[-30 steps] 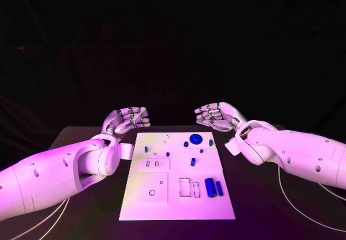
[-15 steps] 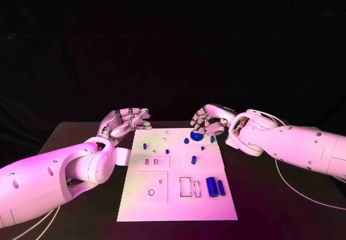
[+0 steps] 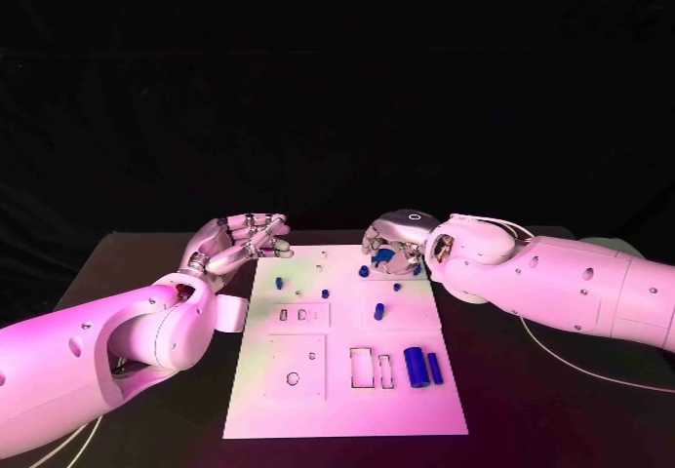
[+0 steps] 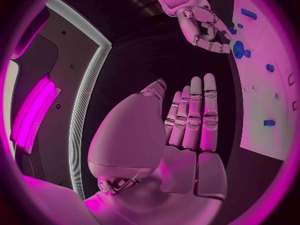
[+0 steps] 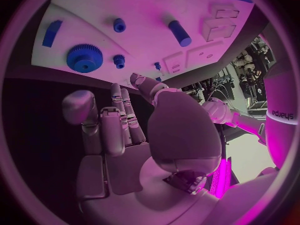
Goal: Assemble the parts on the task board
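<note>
1. Taking the task board (image 3: 344,390) as the reference: it lies flat in the middle of the black tabletop (image 3: 127,268). At its near end sit two blue cylinders (image 3: 416,366) beside empty rectangular recesses (image 3: 362,368). Nothing needs doing there for the step in hand.
2. Mid-board, a small blue peg (image 3: 377,312) lies alone. Keep the arm's path off it.
3. At the far end lies the blue gear (image 5: 84,58), with smaller blue parts just beside it, one of them a small toothed part (image 5: 119,60).
4. The right hand (image 3: 391,244) hangs over the far right corner of the board, just above the gear. Its fingers are apart, its palm faces the board, and it holds nothing.
5. The left hand (image 3: 239,239) hovers off the far left corner of the board, fingers extended and apart, also empty.
6. Judgement: the step in hand is taking hold of the gear.
7. Recommended: lower straight down, pinch the gear across its toothed rim, and keep the fingertips off the small neighbouring parts.
8. Risk: the gear lies flat, so a shallow grip may slip or push it across the board.
</note>
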`<move>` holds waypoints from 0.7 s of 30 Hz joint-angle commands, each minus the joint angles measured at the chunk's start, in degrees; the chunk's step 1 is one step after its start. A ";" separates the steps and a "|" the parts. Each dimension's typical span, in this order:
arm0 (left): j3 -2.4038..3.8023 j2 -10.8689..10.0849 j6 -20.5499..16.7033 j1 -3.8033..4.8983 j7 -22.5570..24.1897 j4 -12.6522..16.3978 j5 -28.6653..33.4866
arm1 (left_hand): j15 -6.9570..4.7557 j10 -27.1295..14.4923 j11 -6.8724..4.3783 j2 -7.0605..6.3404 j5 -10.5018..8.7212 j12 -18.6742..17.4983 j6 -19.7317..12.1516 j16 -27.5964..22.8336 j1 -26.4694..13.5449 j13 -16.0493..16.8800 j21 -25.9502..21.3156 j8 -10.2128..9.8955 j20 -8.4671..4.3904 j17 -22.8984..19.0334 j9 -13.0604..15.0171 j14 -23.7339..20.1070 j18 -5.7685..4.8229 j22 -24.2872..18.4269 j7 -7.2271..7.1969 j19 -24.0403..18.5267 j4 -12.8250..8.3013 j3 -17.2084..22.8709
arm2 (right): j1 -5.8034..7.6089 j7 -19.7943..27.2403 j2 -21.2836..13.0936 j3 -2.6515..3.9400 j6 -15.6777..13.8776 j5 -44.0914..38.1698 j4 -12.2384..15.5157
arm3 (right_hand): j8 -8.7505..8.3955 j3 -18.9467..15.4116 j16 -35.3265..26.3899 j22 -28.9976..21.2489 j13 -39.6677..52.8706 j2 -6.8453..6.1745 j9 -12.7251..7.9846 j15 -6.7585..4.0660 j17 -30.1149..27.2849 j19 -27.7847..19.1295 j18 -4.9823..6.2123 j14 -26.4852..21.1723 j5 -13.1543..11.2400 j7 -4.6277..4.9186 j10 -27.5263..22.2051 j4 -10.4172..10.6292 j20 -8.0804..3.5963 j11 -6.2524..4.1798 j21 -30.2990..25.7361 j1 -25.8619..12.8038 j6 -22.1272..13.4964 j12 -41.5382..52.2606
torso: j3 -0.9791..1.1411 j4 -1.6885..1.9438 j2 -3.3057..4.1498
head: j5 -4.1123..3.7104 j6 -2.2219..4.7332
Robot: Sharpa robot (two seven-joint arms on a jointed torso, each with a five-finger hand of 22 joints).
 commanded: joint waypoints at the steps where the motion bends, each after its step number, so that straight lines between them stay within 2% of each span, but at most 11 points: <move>1: 0.10 -0.04 1.56 0.23 0.00 0.61 0.51 | 0.15 -0.14 0.42 -0.20 -0.24 -0.32 -0.18 0.13 -0.26 -0.03 0.03 -0.23 0.30 0.09 -0.08 -0.26 0.60 -0.09 0.35 -0.27 -0.02 0.31 | 0.01 -2.66 0.62 0.02 2.59 -5.91 -0.43 | -0.40 0.00 0.20 3.81 -0.06 -0.66 0.23 0.50 -0.11 1.22 -0.79 3.16 -0.14 0.05 -0.70 0.43 0.12 0.08 2.83 0.12 -0.54 -0.27 | -0.03 0.28 1.02 | -0.07 0.17; 13: 0.17 0.01 2.05 0.36 -0.38 0.64 0.58 | 0.25 -0.36 0.55 -0.25 -0.25 -0.64 -0.40 0.10 -0.46 -0.03 -0.01 -0.44 0.38 0.31 -0.13 -0.45 0.60 -0.13 0.49 -0.40 -0.06 0.37 | -0.19 -3.05 2.24 -0.06 4.37 -7.99 -1.96 | -0.65 0.00 1.23 6.05 -0.18 -0.56 0.62 0.64 1.02 1.50 -1.02 3.27 -0.08 0.05 -1.80 0.45 0.33 0.19 4.54 0.50 -0.87 -0.29 | -0.01 0.66 1.66 | -0.34 0.31; 17: 0.17 -0.07 2.12 0.37 -0.51 0.58 0.58 | 0.28 -0.42 0.58 -0.26 -0.25 -0.72 -0.46 0.09 -0.52 -0.03 -0.02 -0.49 0.41 0.38 -0.14 -0.51 0.59 -0.14 0.52 -0.43 -0.07 0.39 | -0.26 -3.07 2.72 -0.11 4.73 -8.29 -2.48 | -0.63 0.04 1.35 6.50 -0.17 -0.46 0.70 0.66 1.10 1.57 -1.07 3.28 -0.03 0.05 -1.83 0.49 0.36 0.20 4.86 0.55 -0.81 -0.24 | 0.05 0.62 1.91 | -0.44 0.50; 21: 0.17 -0.09 2.20 0.38 -0.60 0.55 0.58 | 0.30 -0.46 0.60 -0.26 -0.26 -0.77 -0.50 0.08 -0.54 -0.02 -0.03 -0.52 0.42 0.41 -0.15 -0.55 0.59 -0.15 0.53 -0.46 -0.07 0.40 | -0.41 -3.03 3.20 -0.15 4.88 -8.39 -2.94 | -0.56 0.19 1.73 7.42 -0.14 -0.19 0.88 0.67 1.56 1.76 -1.19 3.36 0.06 0.07 -1.69 0.57 0.40 0.20 5.52 0.66 -0.60 -0.12 | 0.03 0.83 2.17 | -0.46 0.59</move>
